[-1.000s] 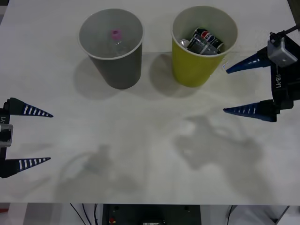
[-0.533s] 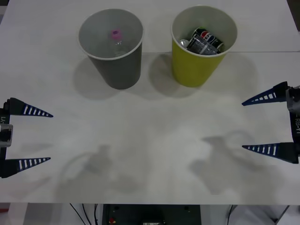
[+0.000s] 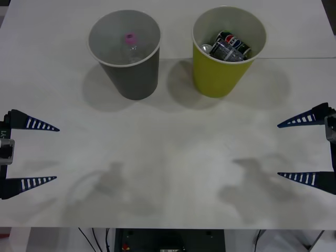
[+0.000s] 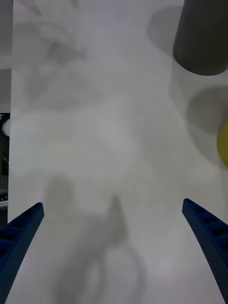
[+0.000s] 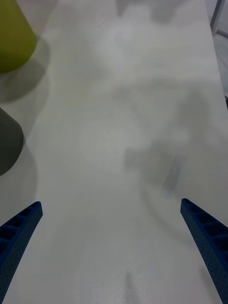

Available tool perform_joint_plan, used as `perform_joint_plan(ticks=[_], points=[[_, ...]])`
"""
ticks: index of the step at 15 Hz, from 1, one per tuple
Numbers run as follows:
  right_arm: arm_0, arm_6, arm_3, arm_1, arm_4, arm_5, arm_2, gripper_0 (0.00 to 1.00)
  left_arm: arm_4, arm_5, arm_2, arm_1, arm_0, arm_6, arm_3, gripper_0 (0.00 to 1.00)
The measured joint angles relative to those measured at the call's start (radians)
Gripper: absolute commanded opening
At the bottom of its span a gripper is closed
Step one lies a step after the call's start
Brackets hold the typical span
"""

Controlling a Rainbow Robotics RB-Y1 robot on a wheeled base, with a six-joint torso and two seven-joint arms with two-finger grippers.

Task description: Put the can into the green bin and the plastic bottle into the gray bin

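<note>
Pink-capped plastic bottle (image 3: 129, 46) is seen inside the gray bin (image 3: 125, 55), upright or close to it, cap below the rim. A can (image 3: 229, 46) is seen lying tilted inside the green bin (image 3: 228, 50), just beside the gray bin on the robot's right. Both bins are standing upright on the white table (image 3: 168, 157), not touching each other.

Left gripper (image 3: 31, 153) is held spread wide and empty, well apart from the gray bin on the near left side. Right gripper (image 3: 306, 148) is likewise splayed and empty, well apart from the gray bin on the near right, past the green bin. No contact with either bin is seen in the wrist views; only the bin bases (image 4: 202, 38) (image 5: 13, 33) are caught at the frame edges.

Sorting is judged done. Remaining risks:
- Bins look light and tapered with a narrow base; either could be tipped by a stray sweep of an arm during retraction, and the contents spilled.
- Green bin is the closer one to the right gripper, so a wide inward swing there is the likelier cause.
- The can's tilt is judged harmless, since it is held below the rim.
</note>
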Motion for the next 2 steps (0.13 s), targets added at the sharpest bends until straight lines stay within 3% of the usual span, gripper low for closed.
perform_joint_plan(ticks=[2], points=[[0.0,0.0,0.0,0.0,0.001,0.0,0.0,1.0,0.0,0.0,0.0,0.0,0.0,0.0,0.0,1.0]])
